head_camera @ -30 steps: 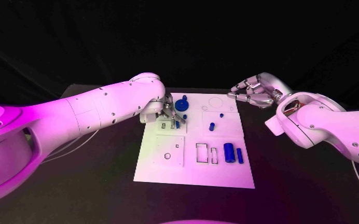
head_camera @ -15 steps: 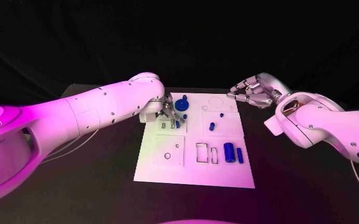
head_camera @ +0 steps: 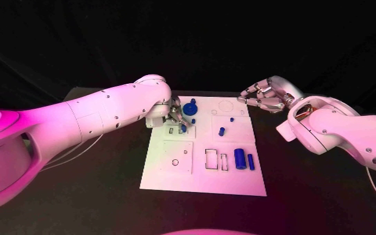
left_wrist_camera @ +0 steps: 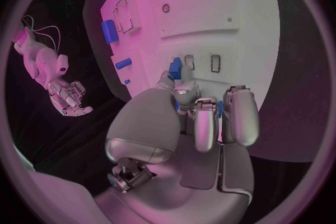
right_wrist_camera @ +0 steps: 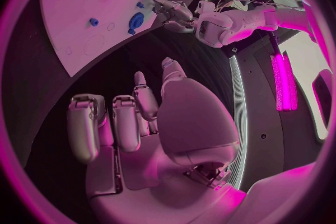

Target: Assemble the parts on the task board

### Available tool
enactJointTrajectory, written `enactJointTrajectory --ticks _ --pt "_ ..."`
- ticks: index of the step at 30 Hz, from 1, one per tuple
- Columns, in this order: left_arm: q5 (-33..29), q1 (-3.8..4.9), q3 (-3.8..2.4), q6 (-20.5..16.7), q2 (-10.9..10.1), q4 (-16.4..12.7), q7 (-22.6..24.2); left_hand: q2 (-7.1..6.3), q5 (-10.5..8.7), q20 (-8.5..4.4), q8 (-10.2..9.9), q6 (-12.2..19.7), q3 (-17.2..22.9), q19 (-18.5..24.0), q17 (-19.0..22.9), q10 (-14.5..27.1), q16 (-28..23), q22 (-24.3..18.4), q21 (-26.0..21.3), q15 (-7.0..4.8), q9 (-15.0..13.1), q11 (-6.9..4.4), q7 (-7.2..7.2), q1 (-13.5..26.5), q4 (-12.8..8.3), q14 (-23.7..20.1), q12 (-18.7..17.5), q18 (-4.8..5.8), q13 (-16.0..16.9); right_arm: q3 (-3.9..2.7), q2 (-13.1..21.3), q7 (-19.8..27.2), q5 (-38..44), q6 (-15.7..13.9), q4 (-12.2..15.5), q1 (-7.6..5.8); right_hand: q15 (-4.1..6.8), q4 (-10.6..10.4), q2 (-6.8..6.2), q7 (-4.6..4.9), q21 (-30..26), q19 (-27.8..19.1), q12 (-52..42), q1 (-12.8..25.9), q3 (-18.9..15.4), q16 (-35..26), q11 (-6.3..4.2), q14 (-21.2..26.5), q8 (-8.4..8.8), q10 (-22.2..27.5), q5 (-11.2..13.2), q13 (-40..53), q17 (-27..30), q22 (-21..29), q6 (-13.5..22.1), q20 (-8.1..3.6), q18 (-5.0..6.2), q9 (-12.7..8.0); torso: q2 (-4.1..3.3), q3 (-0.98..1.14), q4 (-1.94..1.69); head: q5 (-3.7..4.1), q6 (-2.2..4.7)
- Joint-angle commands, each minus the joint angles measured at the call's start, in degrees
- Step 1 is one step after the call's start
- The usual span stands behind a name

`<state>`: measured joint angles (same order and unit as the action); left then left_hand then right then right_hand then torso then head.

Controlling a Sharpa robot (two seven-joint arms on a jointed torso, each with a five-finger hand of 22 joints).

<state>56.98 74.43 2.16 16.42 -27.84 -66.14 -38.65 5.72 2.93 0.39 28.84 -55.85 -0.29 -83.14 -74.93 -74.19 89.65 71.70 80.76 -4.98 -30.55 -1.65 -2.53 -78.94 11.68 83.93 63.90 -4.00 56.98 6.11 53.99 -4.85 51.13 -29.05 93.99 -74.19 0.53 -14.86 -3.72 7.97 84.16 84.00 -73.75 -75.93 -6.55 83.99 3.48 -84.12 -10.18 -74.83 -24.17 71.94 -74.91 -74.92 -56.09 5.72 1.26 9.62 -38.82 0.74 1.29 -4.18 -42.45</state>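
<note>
Two hands in frame, doing different jobs. Left hand (head_camera: pixel 175 119) is down over the far-left corner of the task board (head_camera: pixel 176 178), fingers (left_wrist_camera: pixel 203 123) curled in tight around a small blue part (left_wrist_camera: pixel 178 66); the left wrist view shows blue between the fingertips, right at a row of narrow slots. Judgement: it is seating that part in its slot, hence the close, low grip. Whether the part is fully in, cannot tell.

Right hand (head_camera: pixel 263 97) hovers off the board's far-right corner, above the worktop (head_camera: pixel 94 191), fingers loosely curled, nothing in them. Probably parked clear so as not to crowd the left arm.

Board: white plate, middle of worktop, cut with rectangular and round recesses. Parts on it are small and blue:
- round knob-like piece (head_camera: pixel 190 110) just beside the left hand
- short peg (head_camera: pixel 221 133) and a tiny stud (head_camera: pixel 232 119) near the centre
- thick cylinder (head_camera: pixel 239 159) and thin bar (head_camera: pixel 251 162) side by side on the near-right side, next to open rectangular slots (head_camera: pixel 213 160).

Several recesses remain unfilled; task looks only partly done.
</note>
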Motion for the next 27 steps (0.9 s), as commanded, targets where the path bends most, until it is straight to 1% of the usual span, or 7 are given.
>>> enactJointTrajectory --ticks 1,8,14,17,23,25,27 --pt "-2.81 -0.04 0.01 -0.31 -0.12 -0.27 1.03 0.64 0.17 -0.26 -0.05 -0.04 2.30 -0.09 -15.07 0.15 0.35 0.03 0.29 -0.41 -0.46 -0.36 0.47 -2.03 -0.95 6.07 -0.42 0.42 -0.23 0.01 -0.08 0.12 0.59 0.77 -0.10 0.10 0.40 -0.05 0.45 -0.08 -0.39 1.59 0.09 -0.12 -0.31 -0.27 -0.25 -3.27 -0.29 -0.11 -0.34 -0.05 -3.88 -10.39 0.51 -0.40 0.55 0.07 0.03 0.06 -0.02 -0.03 0.03" --pt "-3.92 -0.04 -0.01 -0.68 -0.42 -0.48 1.13 -0.20 0.14 -0.22 -0.54 0.06 6.01 -0.04 -15.07 0.20 0.35 0.09 0.29 -0.37 -0.81 -0.36 0.47 -2.96 -1.97 6.07 -1.16 0.43 -0.78 0.01 -0.13 0.20 0.59 0.71 -0.20 0.24 0.40 -0.05 0.45 -0.08 -0.39 1.59 0.09 -0.12 -0.31 -0.27 -0.25 -3.27 -0.29 -0.11 -0.34 -0.05 -3.88 -10.39 0.51 -0.40 0.55 0.07 0.00 0.03 0.00 -0.05 0.06" --pt "-4.62 -0.04 -0.04 -1.60 -1.02 -1.01 1.66 -1.76 0.15 -0.13 -1.23 0.37 10.17 0.00 -15.07 0.58 0.35 0.17 0.29 -0.25 -1.12 -0.20 0.26 -3.40 -3.03 6.07 -2.33 0.43 -1.77 0.01 -0.11 0.26 0.57 0.63 -0.22 0.33 0.40 -0.05 0.47 -0.08 -0.39 1.59 0.07 -0.12 -0.34 -0.29 -0.26 -3.27 -0.30 -0.13 -0.44 -0.03 -3.87 -10.39 0.51 -0.40 0.55 0.09 0.02 0.05 0.02 -0.07 0.12" --pt "-5.28 -0.04 -0.13 -2.80 -1.74 -1.84 2.38 -3.11 0.17 -0.07 -1.57 0.39 13.29 0.04 -15.07 0.55 0.35 0.16 0.26 -0.19 -1.35 -0.13 0.14 -3.54 -3.90 6.07 -2.79 0.41 -2.10 0.01 -0.08 0.30 0.54 0.57 -0.23 0.35 0.40 -0.06 0.48 -0.08 -0.39 1.59 0.06 -0.12 -0.36 -0.29 -0.26 -3.27 -0.31 -0.14 -0.49 -0.01 -3.86 -10.39 0.51 -0.40 0.55 0.09 0.06 0.03 -0.03 -0.04 0.14" --pt "-5.80 -0.04 -0.28 -7.38 -4.17 -4.89 4.48 -7.43 -0.01 0.09 -1.79 -0.03 23.21 -0.01 -15.07 -0.21 0.35 0.46 0.35 -0.04 -2.61 -0.06 -0.02 -0.69 -5.28 6.07 -3.13 0.44 -2.23 0.01 0.03 0.39 0.51 0.44 -0.21 0.38 0.40 -0.08 0.49 -0.08 -0.40 1.58 0.07 -0.10 -0.39 -0.32 -0.25 -3.26 -0.32 -0.13 -0.53 -0.03 -3.81 -10.39 0.51 -0.40 0.56 0.10 0.13 0.07 -0.15 -0.05 0.05" --pt "-5.57 -0.04 -0.30 -9.85 -5.23 -6.38 5.19 -8.07 0.19 0.08 -1.69 -0.16 25.25 -0.05 -15.07 -0.43 0.35 0.57 0.40 -0.03 -2.96 -0.20 -0.09 -0.07 -5.60 6.07 -3.07 0.45 -2.15 0.01 0.09 0.43 0.50 0.39 -0.21 0.38 0.40 -0.09 0.50 -0.08 -0.42 1.57 0.08 -0.09 -0.40 -0.32 -0.25 -3.26 -0.32 -0.12 -0.54 -0.05 -3.81 -10.37 0.51 -0.40 0.56 0.10 0.17 0.08 -0.19 -0.08 0.07" --pt "-4.90 -0.06 -0.31 -12.49 -6.30 -7.97 5.90 -9.32 0.15 0.04 -1.52 -0.30 28.24 -0.14 -15.07 -0.83 0.35 0.77 0.50 -0.07 -3.54 -0.24 -0.11 1.17 -6.08 6.07 -2.86 0.48 -1.89 0.01 0.17 0.47 0.50 0.37 -0.21 0.39 0.40 -0.09 0.51 -0.07 -0.43 1.56 0.10 -0.08 -0.40 -0.32 -0.26 -3.26 -0.32 -0.11 -0.55 -0.06 -3.81 -10.37 0.51 -0.40 0.56 0.11 0.24 0.09 -0.28 -0.09 0.01"
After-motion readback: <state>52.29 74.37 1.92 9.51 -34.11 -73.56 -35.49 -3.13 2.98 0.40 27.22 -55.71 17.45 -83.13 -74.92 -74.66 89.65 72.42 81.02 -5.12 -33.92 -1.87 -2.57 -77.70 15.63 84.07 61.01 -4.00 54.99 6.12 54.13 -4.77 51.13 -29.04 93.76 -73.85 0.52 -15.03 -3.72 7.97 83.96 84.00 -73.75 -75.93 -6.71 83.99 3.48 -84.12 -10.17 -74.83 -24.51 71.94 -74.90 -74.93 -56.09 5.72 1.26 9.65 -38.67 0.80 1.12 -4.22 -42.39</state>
